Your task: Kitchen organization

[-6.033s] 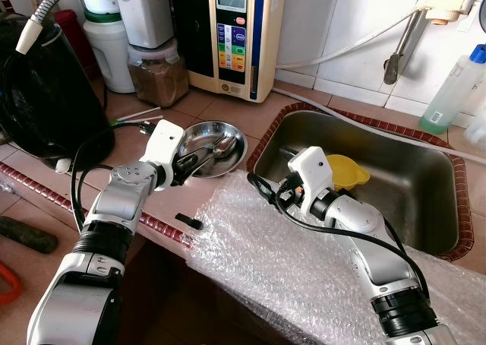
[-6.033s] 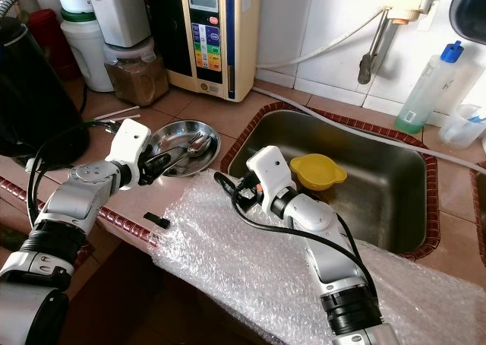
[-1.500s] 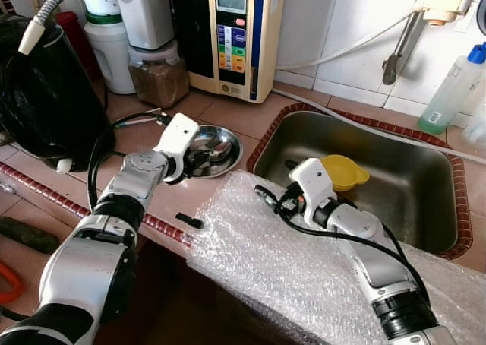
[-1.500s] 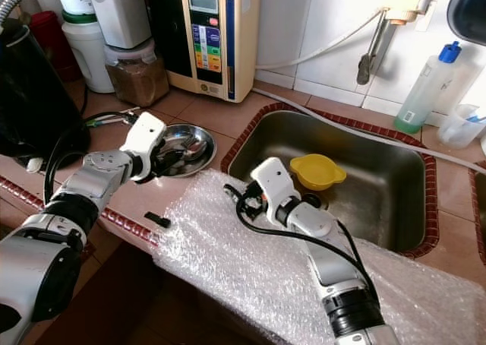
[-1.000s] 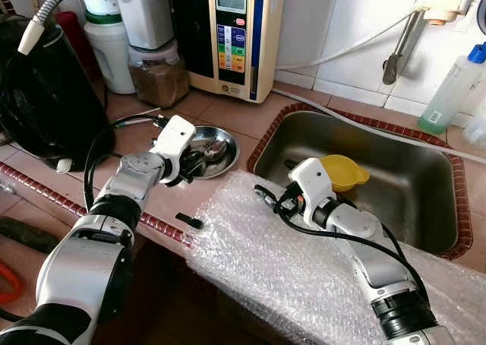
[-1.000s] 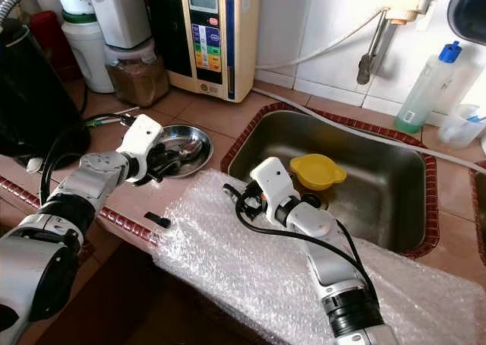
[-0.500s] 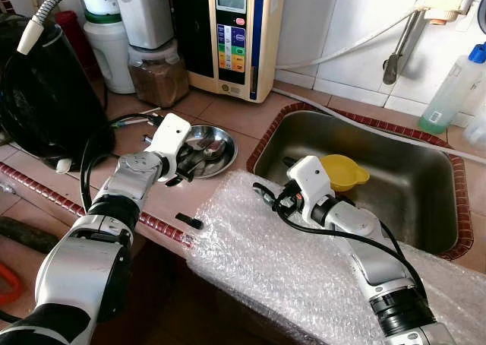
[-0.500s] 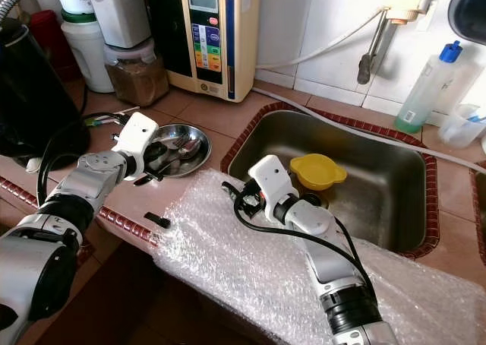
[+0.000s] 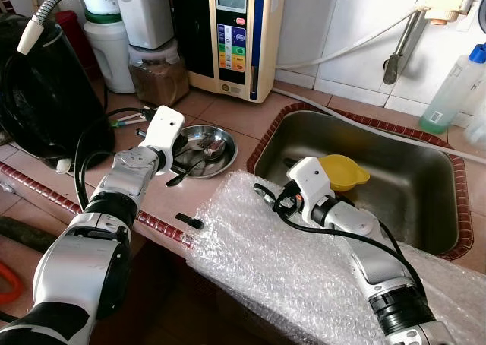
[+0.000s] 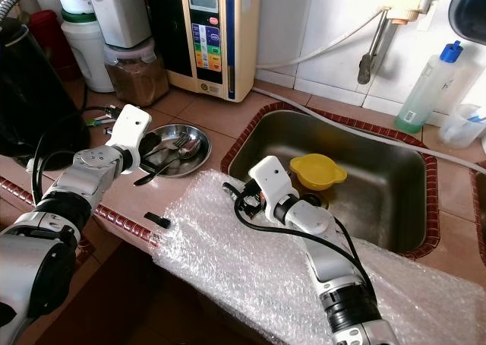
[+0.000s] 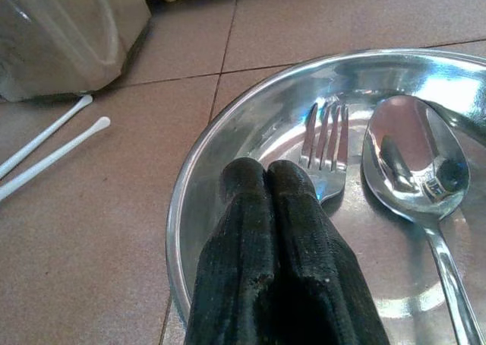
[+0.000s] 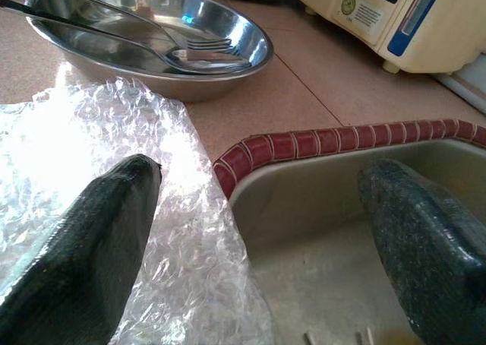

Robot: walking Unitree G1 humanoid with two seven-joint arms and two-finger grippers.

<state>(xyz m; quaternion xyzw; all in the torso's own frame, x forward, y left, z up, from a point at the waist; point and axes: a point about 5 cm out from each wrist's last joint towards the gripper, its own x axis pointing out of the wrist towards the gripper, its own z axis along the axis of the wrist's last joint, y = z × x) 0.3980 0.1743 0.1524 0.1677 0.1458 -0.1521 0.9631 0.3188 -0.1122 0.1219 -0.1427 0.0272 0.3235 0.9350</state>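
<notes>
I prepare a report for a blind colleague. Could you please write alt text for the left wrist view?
The left tool, its two black fingers pressed together, hangs over a shiny metal dish on a brown tiled counter. A fork and a spoon lie in the dish just past the fingertips, and two thin white sticks lie on the tiles beside it.

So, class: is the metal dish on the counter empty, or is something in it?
Not empty. The metal dish holds a fork and a spoon, lying side by side.
</notes>
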